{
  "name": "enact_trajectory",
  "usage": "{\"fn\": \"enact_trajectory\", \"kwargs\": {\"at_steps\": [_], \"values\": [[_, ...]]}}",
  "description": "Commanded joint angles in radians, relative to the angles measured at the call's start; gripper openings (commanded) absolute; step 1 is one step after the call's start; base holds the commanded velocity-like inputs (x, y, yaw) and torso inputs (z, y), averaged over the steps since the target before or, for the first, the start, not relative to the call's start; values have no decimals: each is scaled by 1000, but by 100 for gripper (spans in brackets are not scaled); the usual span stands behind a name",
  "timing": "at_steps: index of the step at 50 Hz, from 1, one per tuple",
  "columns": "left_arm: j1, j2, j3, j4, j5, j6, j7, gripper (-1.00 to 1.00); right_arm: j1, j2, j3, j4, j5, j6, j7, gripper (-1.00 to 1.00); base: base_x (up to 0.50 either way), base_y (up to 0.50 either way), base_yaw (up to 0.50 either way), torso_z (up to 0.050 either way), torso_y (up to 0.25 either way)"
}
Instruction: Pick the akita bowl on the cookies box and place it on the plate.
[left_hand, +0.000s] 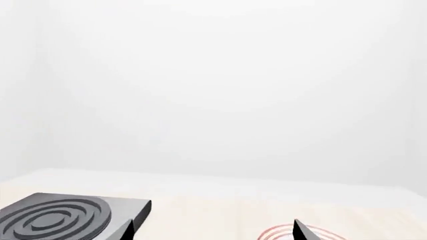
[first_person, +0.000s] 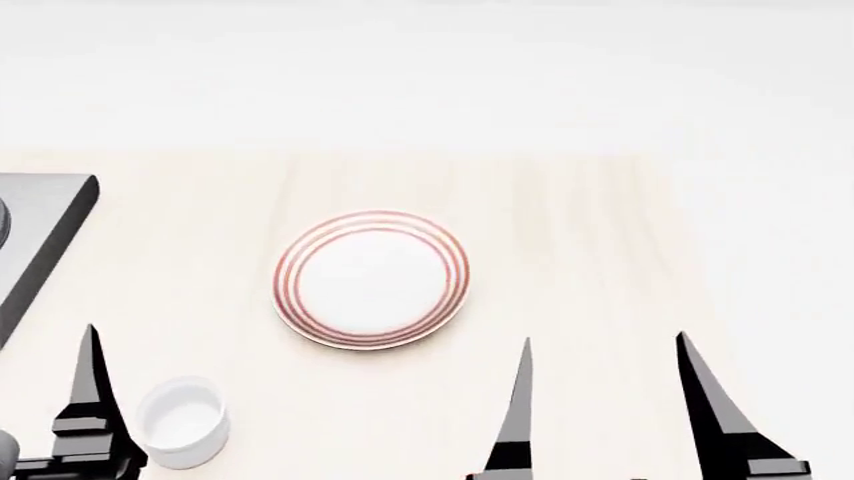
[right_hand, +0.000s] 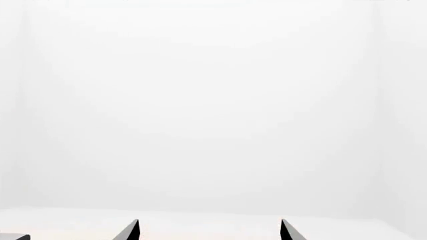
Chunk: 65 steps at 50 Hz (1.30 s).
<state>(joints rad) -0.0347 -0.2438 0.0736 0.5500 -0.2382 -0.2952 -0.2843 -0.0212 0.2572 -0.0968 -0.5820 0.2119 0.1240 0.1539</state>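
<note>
White plate (first_person: 371, 278) with the red rings sits about mid-counter, nothing on it, and that's the only task thing I can actually find. No akita bowl and no cookies box in any of the views, so which way the bowl lies from either gripper can't be told right now. My guess is they're off past the near edge or out to a side, and the head has to look around before any reach makes sense.

Outward from the plate: a small plain white cup (first_person: 183, 421) sits toward the near left corner, just beside the left gripper (first_person: 94, 400), and a dark stove burner (first_person: 40, 240) is on the left edge of the counter (first_person: 601, 240). The right gripper (first_person: 607, 400) hangs near the front edge, right of the plate, fingers spread wide and empty. Left gripper looks spread and empty in its wrist view too. Plate's about equally close to both.
</note>
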Motion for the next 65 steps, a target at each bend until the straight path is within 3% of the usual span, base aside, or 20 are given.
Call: {"fn": "enact_trajectory", "kwargs": {"at_steps": [1, 9, 43, 53, 65], "values": [[5, 11, -14, -5, 12, 3, 26, 100, -2, -7, 11, -1, -19, 4, -17, 100, 500, -98, 0, 0, 0], [9, 5, -41, -12, -58, 37, 59, 100, 1, -11, 16, 8, -17, -8, 4, 100, 434, -80, 0, 10, 0], [7, -12, -49, -7, -119, 43, 39, 100, 7, 25, 14, -10, -11, -4, 37, 100, 0, 0, 0, 50, 0], [7, -20, -55, -10, -142, 61, 54, 100, 13, 35, 23, -11, -8, 3, 49, 100, 0, 0, 0, 0, 0], [5, -25, -59, -5, -148, 57, 41, 100, 9, 44, 28, -28, -5, 8, 60, 100, 0, 0, 0, 0, -246]]}}
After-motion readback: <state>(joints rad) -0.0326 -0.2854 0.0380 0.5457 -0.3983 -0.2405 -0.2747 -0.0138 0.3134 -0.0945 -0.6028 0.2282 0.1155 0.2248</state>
